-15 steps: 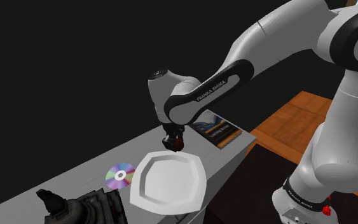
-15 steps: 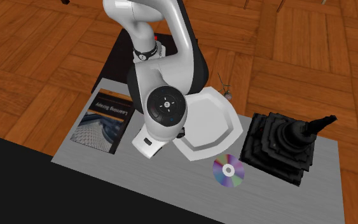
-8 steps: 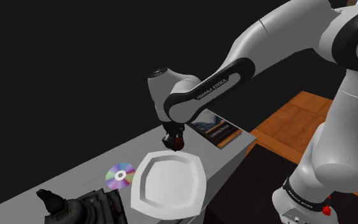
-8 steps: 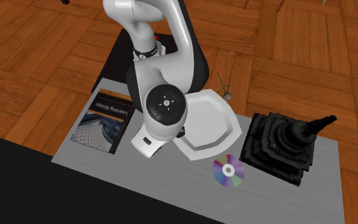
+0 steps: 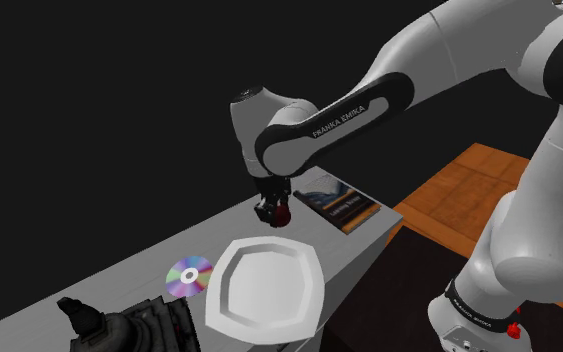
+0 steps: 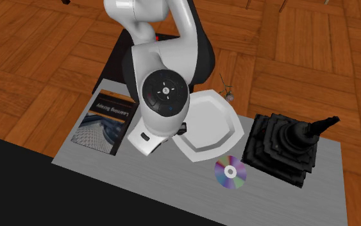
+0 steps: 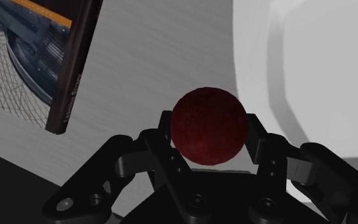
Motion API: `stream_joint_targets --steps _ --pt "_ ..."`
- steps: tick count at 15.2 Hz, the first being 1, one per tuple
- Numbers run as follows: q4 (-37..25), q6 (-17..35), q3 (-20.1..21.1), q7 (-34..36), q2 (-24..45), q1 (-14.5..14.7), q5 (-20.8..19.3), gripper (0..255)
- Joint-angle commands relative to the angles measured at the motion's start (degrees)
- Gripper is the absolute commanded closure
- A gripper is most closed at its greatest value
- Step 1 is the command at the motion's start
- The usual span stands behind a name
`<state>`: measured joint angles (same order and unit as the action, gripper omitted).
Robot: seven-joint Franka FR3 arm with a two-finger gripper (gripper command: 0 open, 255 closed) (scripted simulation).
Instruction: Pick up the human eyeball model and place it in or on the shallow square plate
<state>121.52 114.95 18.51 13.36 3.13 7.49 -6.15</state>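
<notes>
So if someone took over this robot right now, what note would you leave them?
Hand: shut on the eyeball model, a dark red ball clasped between the two fingers.
Where things are: the ball is held above the grey table, between the book and the white plate, not over the plate yet.
Done: the pickup.
Left: carry the ball over the plate, lower it, open the hand and back away.
</notes>
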Motion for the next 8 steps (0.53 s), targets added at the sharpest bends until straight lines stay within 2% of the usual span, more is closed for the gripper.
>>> stream_joint_targets --steps 1,7,8 --pt "-0.85 -1.44 -0.01 -0.34 -0.63 -0.05 0.28 255" --pt "-3.49 -5.81 -0.02 -1.17 -2.52 -0.11 1.07 255" --pt "-3.16 -5.86 0.65 0.04 -2.82 0.57 1.40 255"
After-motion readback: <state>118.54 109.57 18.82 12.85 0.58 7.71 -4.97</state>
